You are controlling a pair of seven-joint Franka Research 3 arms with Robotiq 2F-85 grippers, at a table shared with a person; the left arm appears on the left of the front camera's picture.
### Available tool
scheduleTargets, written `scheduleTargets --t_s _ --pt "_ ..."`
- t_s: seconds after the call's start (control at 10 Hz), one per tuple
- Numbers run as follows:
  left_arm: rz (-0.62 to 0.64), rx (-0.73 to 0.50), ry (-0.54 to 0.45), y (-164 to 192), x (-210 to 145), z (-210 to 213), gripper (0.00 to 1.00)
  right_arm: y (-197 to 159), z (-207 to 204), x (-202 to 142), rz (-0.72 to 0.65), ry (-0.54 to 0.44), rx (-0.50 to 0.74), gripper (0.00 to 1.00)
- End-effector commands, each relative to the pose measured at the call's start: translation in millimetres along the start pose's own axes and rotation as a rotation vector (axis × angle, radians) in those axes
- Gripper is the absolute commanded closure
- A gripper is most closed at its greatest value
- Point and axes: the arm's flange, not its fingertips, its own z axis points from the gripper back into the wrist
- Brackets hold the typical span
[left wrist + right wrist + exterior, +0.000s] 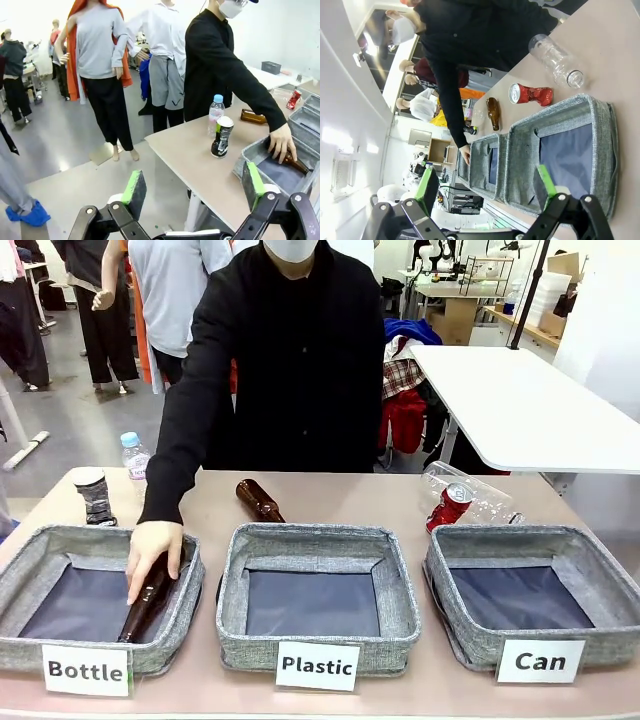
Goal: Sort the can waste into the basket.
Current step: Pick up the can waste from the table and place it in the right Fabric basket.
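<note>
The red crushed can (449,506) stands upright on the table just behind the basket labelled "Can" (500,543), its silver top facing up; it is also in the right wrist view (530,94). The grey-black patterned can (95,496) stands upright at the far left, behind the "Bottle" basket, and appears in the left wrist view (221,137). My left gripper (192,175) is open, off the table's left end above the floor. My right gripper (484,175) is open with nothing between its fingers, near the Can basket's (600,150) outer side.
A person's hand (150,555) rests on a brown bottle (148,605) in the "Bottle" basket (30,550). Another brown bottle (259,499) lies behind the "Plastic" basket (310,535). A clear plastic bottle (480,495) lies beside the red can; a small one (134,455) stands far left.
</note>
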Motion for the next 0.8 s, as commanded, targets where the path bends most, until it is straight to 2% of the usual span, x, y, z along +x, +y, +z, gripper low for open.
scheduleTargets --t_s 0.0,0.2,0.3,0.5,0.7 --pt "-0.052 -0.005 0.013 -11 11 -21 0.0 0 1 4 0.028 -0.012 0.019 0.0" --pt "-0.088 -0.058 0.041 -17 18 -43 0.0 0 1 4 0.028 -0.012 0.019 0.0" --pt "-0.111 -0.094 0.085 -22 23 -69 0.0 0 1 4 0.028 -0.012 0.019 0.0" --pt "-0.119 -0.161 0.21 -31 27 -149 0.0 0 1 4 0.028 -0.012 0.019 0.0" --pt "-0.203 -0.198 0.33 -33 28 -209 0.0 0 1 4 0.028 -0.012 0.019 0.0"
